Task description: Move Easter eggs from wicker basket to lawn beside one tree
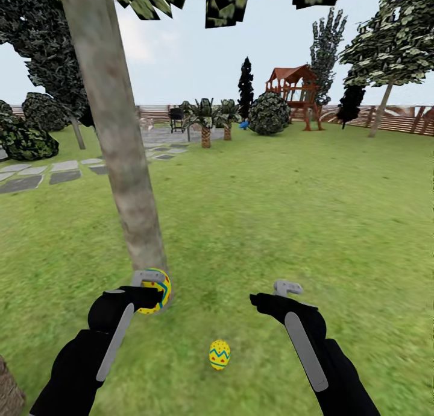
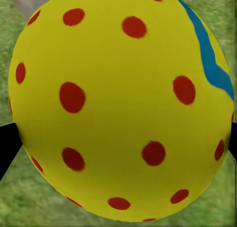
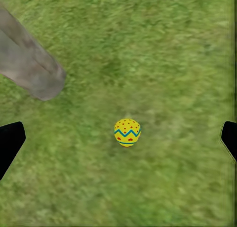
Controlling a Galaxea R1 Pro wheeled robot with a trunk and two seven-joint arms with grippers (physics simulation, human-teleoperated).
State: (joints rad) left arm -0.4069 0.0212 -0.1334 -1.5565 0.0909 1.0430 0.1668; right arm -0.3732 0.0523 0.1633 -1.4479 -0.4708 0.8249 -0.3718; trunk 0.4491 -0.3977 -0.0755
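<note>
My left gripper point(image 1: 150, 290) is shut on a yellow Easter egg point(image 1: 163, 288) with red dots and a blue-green zigzag, held low right at the foot of the tree point(image 1: 120, 151). In the left wrist view this egg point(image 2: 118, 103) sits between the black fingertips point(image 2: 6, 143). A second egg point(image 1: 219, 354) lies on the lawn point(image 1: 289, 223) a short way from the trunk base, between my two arms. My right gripper point(image 1: 282, 295) hangs open and empty above the grass, and its camera looks down on that egg point(image 3: 127, 132) and the trunk point(image 3: 29, 69). The wicker basket and a third egg are out of view.
A grey stepping-stone path point(image 1: 36, 178) runs at the far left. Short palms point(image 1: 205, 123), a round bush point(image 1: 269, 113), a red playset point(image 1: 295, 93) and the slat fence point(image 1: 398, 117) stand far back. Open grass stretches ahead and to the right.
</note>
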